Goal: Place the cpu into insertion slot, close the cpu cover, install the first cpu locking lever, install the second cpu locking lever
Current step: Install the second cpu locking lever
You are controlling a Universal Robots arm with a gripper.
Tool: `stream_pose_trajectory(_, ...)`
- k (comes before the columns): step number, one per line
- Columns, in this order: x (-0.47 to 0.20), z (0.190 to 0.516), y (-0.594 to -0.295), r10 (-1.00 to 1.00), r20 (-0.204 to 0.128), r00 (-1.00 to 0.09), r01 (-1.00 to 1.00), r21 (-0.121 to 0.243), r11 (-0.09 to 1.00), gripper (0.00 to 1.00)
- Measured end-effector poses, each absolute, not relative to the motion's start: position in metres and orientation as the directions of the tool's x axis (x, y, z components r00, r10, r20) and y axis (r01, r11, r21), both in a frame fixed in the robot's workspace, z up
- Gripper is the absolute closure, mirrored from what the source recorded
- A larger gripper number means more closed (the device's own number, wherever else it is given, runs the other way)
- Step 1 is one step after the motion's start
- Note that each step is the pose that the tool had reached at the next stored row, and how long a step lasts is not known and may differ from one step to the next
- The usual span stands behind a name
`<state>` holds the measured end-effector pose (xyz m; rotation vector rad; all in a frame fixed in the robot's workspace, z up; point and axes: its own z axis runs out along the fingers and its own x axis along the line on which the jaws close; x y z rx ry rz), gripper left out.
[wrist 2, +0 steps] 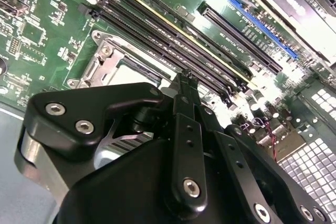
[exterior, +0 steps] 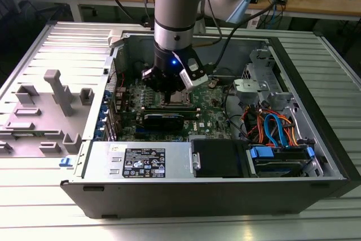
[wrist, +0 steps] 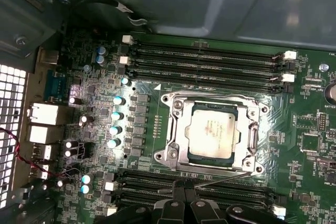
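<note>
In the first wrist view the cpu (wrist: 212, 131), a small silver-grey square, lies flat in the insertion slot (wrist: 169, 156). The cpu cover (wrist: 178, 132), a thin silver frame, lies down around it. A thin locking lever (wrist: 223, 179) runs slantwise along the socket edge nearest my gripper (wrist: 182, 186). Its free end is close to my fingertips; whether they touch it I cannot tell. The second wrist view shows the gripper (wrist 2: 185, 77) with fingers pressed together beside the socket frame (wrist 2: 113, 59). In the exterior view the gripper (exterior: 171, 93) hangs low over the socket (exterior: 179, 99).
Long black memory slots (wrist: 205, 59) flank the socket on both sides. A black card (exterior: 163, 119) sits nearer the case's front, and orange and blue cables (exterior: 271, 128) fill the exterior view's right. The case walls (exterior: 186, 38) and the power supply (exterior: 141, 162) box in the board.
</note>
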<state>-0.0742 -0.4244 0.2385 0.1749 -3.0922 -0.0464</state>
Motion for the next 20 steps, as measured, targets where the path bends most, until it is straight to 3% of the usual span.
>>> stream_pose_trajectory(20, -0.087, 0.224, -0.424, -0.136, 0.049, -0.989, -0.135, 0.034, 0.990, 0.89)
